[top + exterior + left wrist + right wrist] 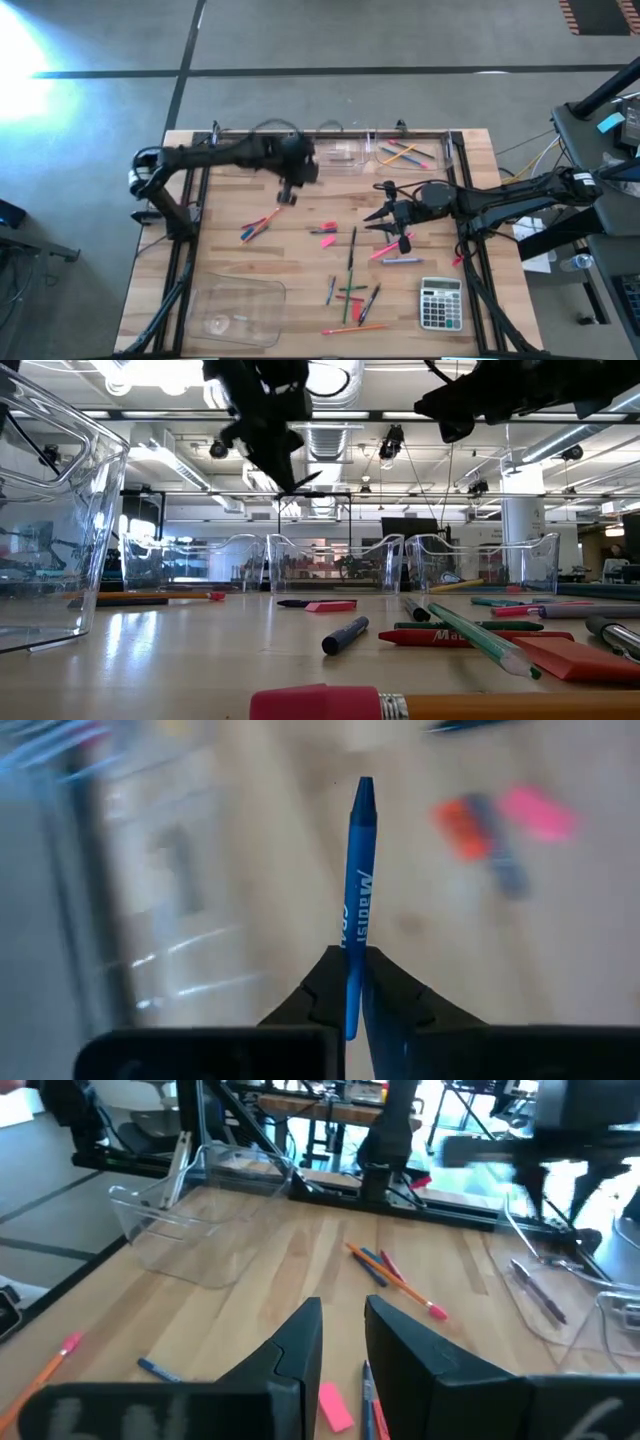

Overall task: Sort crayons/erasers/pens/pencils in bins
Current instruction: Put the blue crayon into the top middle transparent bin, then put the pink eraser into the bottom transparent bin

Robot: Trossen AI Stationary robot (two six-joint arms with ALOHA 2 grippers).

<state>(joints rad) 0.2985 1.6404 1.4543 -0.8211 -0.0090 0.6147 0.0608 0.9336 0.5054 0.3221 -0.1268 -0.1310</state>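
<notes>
Left hand above table, near bins

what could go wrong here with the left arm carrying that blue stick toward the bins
The left gripper pinches the blue crayon only near one end, most of it sticking out, so it may pivot or slip mid-carry. The wrist view is blurred, suggesting quick motion, which adds to that. The row of clear bins sits close together, so a loose drop could land in the wrong one. The right gripper hovers over the scattered pile mid-table, so the arms may crowd each other.
</notes>
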